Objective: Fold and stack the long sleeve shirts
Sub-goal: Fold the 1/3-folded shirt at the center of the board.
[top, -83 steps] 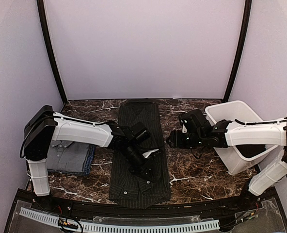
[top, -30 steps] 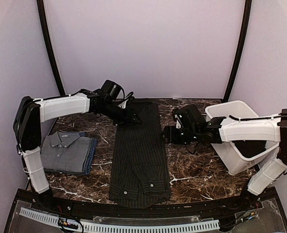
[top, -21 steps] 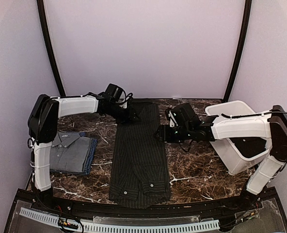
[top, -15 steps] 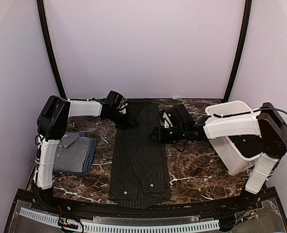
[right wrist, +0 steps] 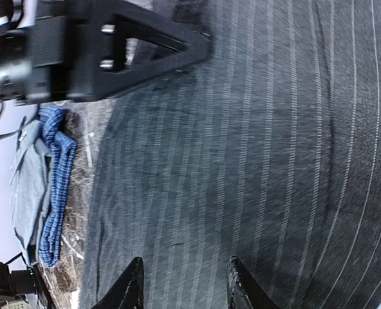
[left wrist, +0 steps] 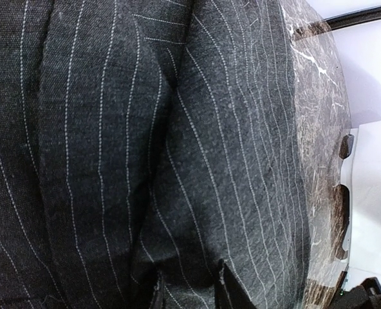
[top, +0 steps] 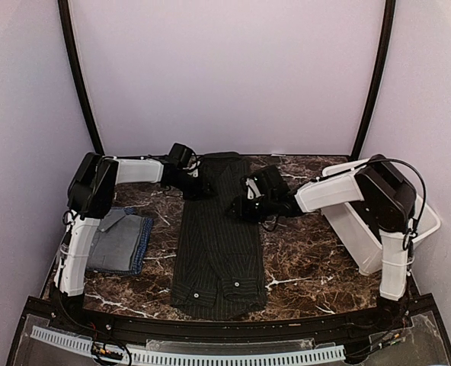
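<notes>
The pinstripe shirt [top: 218,244] is lying down the middle of the worktop [top: 309,259] as 1 long strip running from 12 to 6 o'clock, sleeves tucked in, buttons showing at the 6 o'clock end. Both arms are reaching to its 12 o'clock end. The left hand [left wrist: 192,291] is pressing into the cloth, and I cannot tell whether it is clenched or released. The right hand [right wrist: 185,283] is hovering with fingers apart, grasping nothing. At 9 o'clock, a grey shirt [top: 111,242] is sitting folded on a blue shirt [top: 142,245]: 2 done. This one is needing its crosswise folds, then stacking. The white tub [top: 363,252] is waiting at 3 o'clock.
</notes>
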Robot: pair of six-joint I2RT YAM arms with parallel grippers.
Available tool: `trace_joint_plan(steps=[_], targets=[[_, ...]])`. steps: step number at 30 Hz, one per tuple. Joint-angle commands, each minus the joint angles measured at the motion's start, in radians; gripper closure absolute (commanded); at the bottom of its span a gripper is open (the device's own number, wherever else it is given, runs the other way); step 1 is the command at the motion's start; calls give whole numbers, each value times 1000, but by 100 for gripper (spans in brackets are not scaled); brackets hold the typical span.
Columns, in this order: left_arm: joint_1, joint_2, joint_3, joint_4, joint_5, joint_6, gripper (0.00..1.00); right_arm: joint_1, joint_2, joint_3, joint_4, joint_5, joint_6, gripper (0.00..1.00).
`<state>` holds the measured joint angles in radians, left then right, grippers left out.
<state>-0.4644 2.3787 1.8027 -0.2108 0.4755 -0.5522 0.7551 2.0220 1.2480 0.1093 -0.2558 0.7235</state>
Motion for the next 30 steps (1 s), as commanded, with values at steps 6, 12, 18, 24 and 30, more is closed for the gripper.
trace_joint_plan(steps=[6,12,18,24,30], targets=[[14,100,132,-85,-44,-4,74,-85,143,67,65,-155,40,61],[15,120,247,-160,-42,15,74,-97,107,91,14,-154,-8,61],[15,69,340,-232,-62,51,72,-100,45,138,-97,-112,-87,60],[14,-36,300,-257,-72,70,65,-56,-61,74,-134,-140,-92,60],[4,-249,26,-185,-49,58,64,37,-179,-131,-65,-130,-41,60]])
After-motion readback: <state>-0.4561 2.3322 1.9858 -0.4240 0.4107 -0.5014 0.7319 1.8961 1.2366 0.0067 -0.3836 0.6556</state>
